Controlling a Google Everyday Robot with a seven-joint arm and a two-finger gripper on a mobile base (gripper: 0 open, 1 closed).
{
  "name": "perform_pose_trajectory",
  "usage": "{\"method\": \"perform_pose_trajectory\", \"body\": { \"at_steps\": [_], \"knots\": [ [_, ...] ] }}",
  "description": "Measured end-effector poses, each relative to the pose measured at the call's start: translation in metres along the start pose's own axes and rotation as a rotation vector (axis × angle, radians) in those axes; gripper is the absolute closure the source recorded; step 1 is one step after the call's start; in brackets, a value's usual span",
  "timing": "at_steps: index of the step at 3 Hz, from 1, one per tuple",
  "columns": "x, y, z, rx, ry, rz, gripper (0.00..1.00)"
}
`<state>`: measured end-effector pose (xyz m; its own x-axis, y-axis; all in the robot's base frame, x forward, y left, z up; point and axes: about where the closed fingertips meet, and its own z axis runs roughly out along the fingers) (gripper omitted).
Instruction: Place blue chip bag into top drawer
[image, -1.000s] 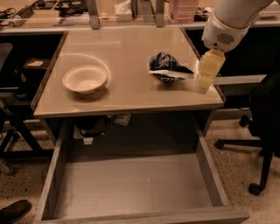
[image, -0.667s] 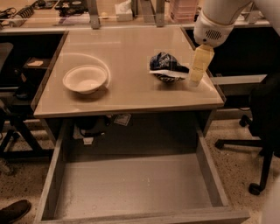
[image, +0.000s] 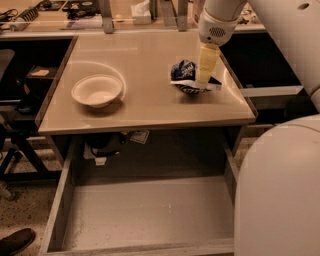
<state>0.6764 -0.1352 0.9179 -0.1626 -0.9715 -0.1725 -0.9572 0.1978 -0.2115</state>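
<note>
The blue chip bag, dark blue and wrinkly with white patches, lies on the right part of the beige table. My gripper reaches down from the upper right and sits at the bag's right edge, touching or just over it. The top drawer is pulled open below the table's front edge; its flat grey bottom is bare in front, with a few small things at the back. The bag is on the table, outside the drawer.
A cream round bowl stands on the left of the table. My white body fills the lower right. A shoe shows at the lower left. Desks with clutter stand behind the table.
My gripper has moved left, from beside the bag's right side to right at the bag's edge. The bag and bowl have not moved.
</note>
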Motion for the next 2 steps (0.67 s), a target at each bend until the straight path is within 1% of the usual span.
{"method": "perform_pose_trajectory", "body": {
  "at_steps": [1,2],
  "knots": [
    [-0.014,0.0,0.012,-0.034,-0.015,-0.009,0.0],
    [-0.016,0.008,0.032,-0.085,-0.025,-0.002,0.0]
  ]
}}
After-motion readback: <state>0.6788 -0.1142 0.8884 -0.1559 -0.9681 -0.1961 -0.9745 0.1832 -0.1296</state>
